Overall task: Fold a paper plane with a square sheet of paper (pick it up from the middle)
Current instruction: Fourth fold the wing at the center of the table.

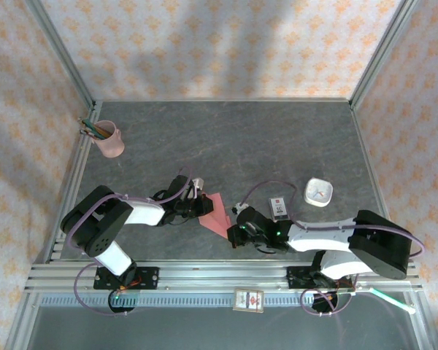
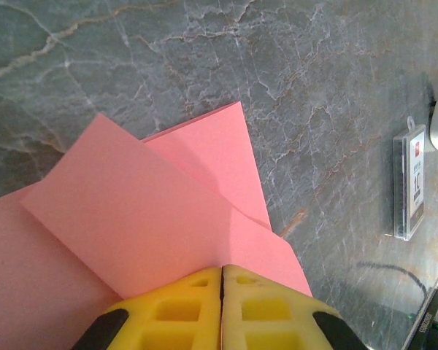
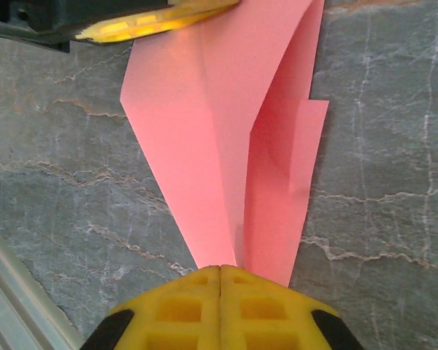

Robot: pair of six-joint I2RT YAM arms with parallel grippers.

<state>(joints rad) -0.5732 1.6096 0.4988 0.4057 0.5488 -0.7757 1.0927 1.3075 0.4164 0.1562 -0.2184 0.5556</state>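
- One dark stone table point(image 1: 226, 138) carried everything; both arms reached in low over its near half.
- Two grippers worked here. The left gripper point(image 2: 221, 288) had its yellow jaws slightly apart, with a narrow gap at the seam. The right gripper point(image 3: 220, 286) was clenched.
- One pink paper point(image 1: 216, 214), already creased into several layers, lay flat between the two grippers and touched the tips of both. Neither arm was nearer than the other.
- Seen from the right gripper, the paper ran straight ahead. Its narrow end sat at the tips and its broad end was far ahead, under the left gripper's fingers at upper left. The long axis and centre crease therefore joined one gripper to the other.
- Seen from the left gripper, the paper fanned out ahead and to the left, with a folded flap lying on top.
- Whether either pair of jaws nipped a layer or only pressed down on the paper, I could not tell.
- My judgement: the next crease depended on that shared axis, with one gripper pinning while the other worked along it.
- One pencil cup point(image 1: 109, 140) stood well behind and to the left of the left gripper.
- One white dish point(image 1: 319, 192) sat behind the right gripper, off to its right.
- One small box point(image 1: 279, 207) lay just beside the right gripper, apart from the paper.
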